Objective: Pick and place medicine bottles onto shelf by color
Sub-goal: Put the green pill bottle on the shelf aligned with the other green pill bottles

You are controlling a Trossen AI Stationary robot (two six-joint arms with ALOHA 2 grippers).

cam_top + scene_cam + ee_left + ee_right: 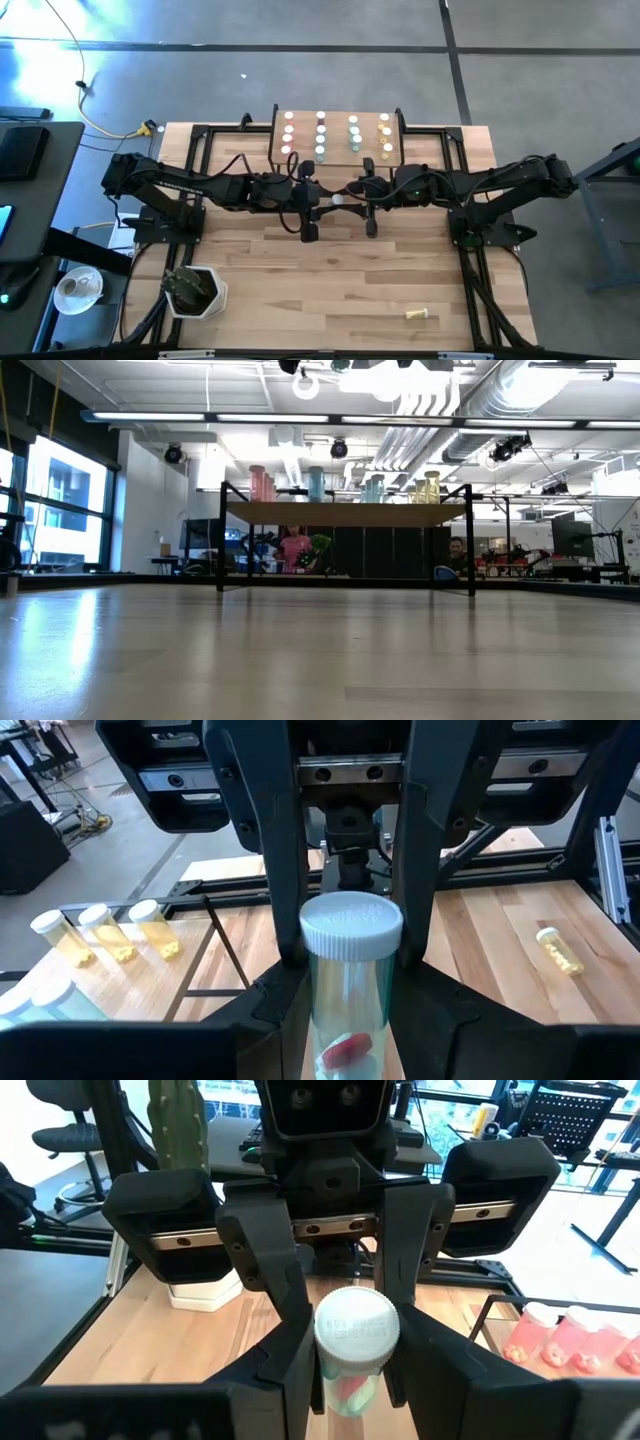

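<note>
- Left jaws pinch the bottle (348,982) low on its body, at the middle of the counter (340,280), in front of the shelf (337,110).
- Right jaws are pressed on the same bottle from the opposite side, their dark fingers (284,870) against the white cap (both arms meet tip to tip here).
- The bottle stands upright between the two sets of jaws, clear of the counter; its body is see-through, with something red inside.
- In the high view, its cap shows as a white dot between the two arms.
- The shelf sits at the counter's far edge, raised on thin black legs.
- The shelved bottles (320,128) stand on it in four colour columns: pink, blue, green, yellow, running from the left arm's side to the right's.
- The yellow column (105,932) shows in the left wrist view, the pink column (560,1338) in the right wrist view.
- A loose bottle (421,315) (yellow) lies on its side near the counter's front edge on the right arm's side, well apart from everything else.
- A cactus pot (193,290) stands at the front corner on the left arm's side.
</note>
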